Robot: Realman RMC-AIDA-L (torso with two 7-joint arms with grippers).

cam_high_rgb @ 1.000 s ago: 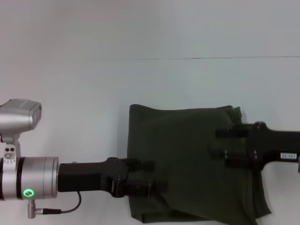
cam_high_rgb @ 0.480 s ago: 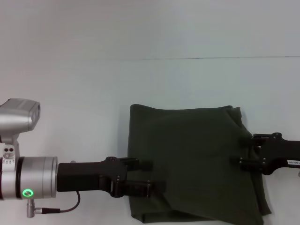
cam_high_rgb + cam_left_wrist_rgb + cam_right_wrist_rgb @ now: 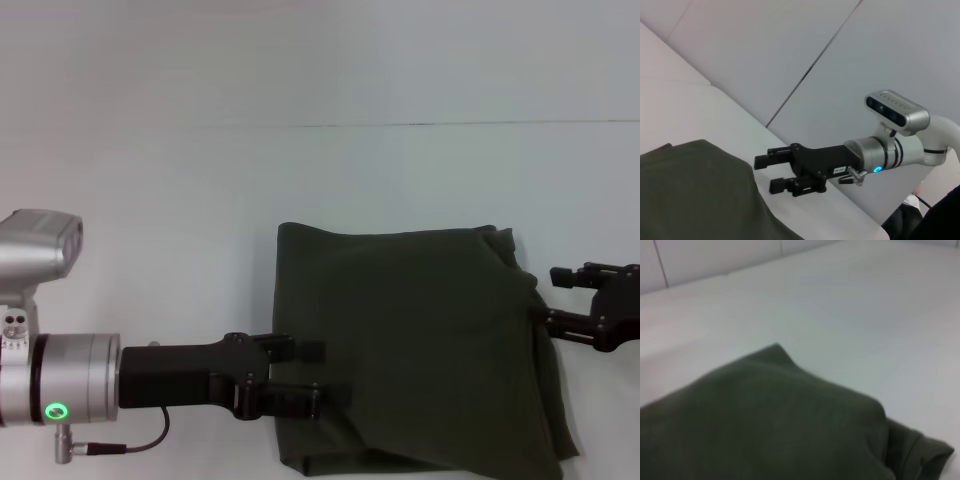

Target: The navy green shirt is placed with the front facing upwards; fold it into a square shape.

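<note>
Gaping right end effector [image 3: 562,297] beside shirt [image 3: 410,340]

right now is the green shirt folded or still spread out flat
Folded: the navy green shirt lies as a compact, roughly square block, with layered edges at its near hem and no sleeves or lettering showing.

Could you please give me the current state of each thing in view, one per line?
Navy green shirt: folded into a rough square, flat on the table, lettering hidden.
Left gripper: jaws open, over the shirt's left edge, holding nothing.
Right gripper: jaws open, at the shirt's right edge, holding nothing.
Table: bearing the shirt.
</note>
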